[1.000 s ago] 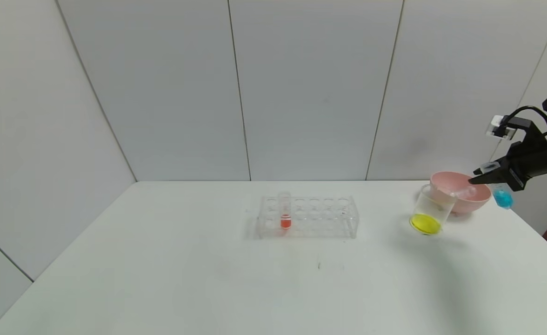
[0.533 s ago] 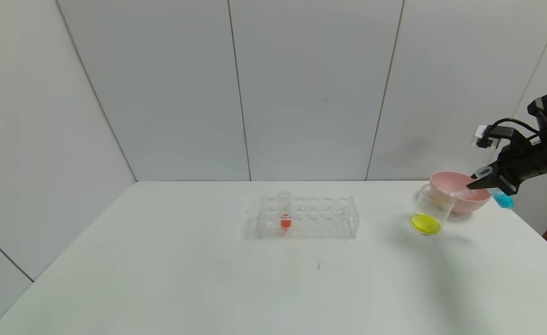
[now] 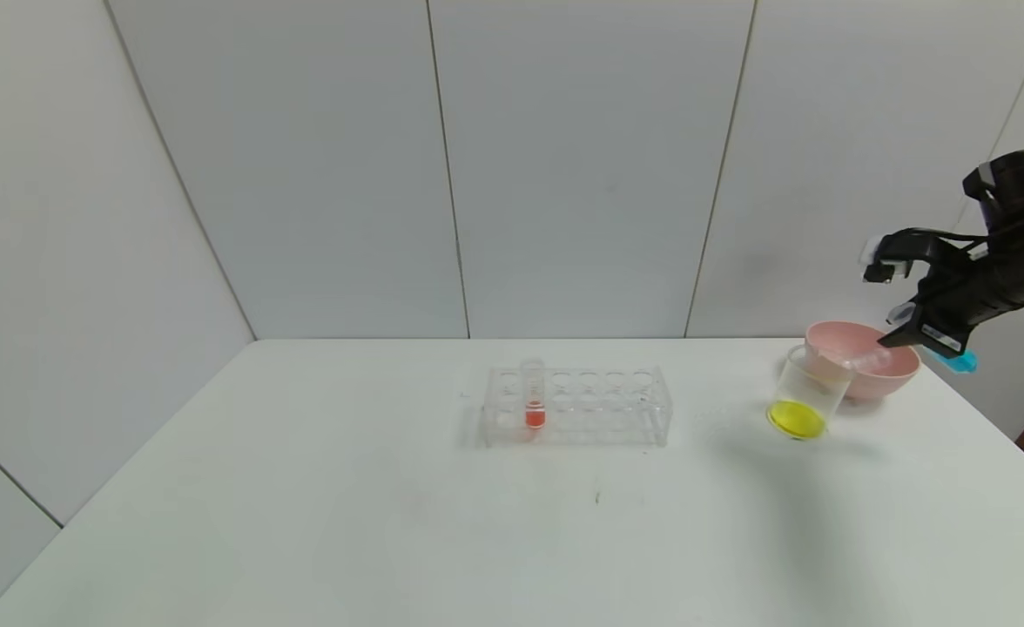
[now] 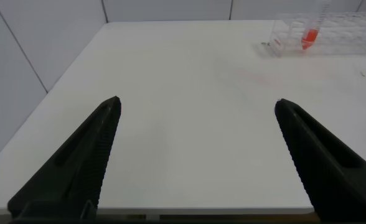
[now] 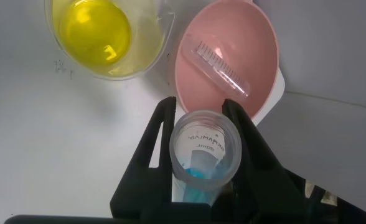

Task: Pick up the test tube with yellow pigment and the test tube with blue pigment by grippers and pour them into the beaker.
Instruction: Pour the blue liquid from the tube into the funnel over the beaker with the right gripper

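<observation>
right gripper (image 3: 912,324): black, tapered fingers, thick round wrist, small white box, black cable
left gripper (image 4: 195,155): black tapered fingers

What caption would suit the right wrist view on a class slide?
Right tool grips the blue-pigment test tube beside the beaker of yellow liquid; an empty tube lies in the pink bowl.
</observation>
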`<action>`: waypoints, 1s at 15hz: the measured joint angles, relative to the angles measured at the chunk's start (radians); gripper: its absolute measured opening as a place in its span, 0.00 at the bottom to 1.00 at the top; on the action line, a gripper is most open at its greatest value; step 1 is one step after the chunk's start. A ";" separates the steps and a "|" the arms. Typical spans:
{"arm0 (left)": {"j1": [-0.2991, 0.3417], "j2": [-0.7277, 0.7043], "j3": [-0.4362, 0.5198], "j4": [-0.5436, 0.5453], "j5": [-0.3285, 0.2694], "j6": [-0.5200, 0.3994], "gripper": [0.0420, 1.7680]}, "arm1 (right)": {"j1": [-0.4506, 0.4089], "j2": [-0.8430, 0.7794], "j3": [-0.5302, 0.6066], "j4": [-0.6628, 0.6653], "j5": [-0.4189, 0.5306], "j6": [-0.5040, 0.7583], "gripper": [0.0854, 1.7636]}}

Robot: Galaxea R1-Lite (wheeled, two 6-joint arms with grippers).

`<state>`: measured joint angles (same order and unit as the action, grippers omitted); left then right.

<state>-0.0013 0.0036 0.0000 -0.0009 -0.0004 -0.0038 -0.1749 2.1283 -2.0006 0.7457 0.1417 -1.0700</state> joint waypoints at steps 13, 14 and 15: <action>0.000 0.000 0.000 0.000 0.000 0.000 1.00 | 0.123 0.025 0.001 -0.039 -0.299 -0.048 0.29; 0.000 0.000 0.000 0.000 0.000 0.000 1.00 | 0.131 0.027 0.001 -0.041 -0.320 -0.051 0.29; 0.000 0.000 0.000 0.000 0.000 0.000 1.00 | 0.138 0.029 0.001 -0.042 -0.340 -0.054 0.29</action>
<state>-0.0013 0.0036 0.0000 -0.0013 0.0000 -0.0038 -0.0370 2.1577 -1.9998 0.7040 -0.1987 -1.1236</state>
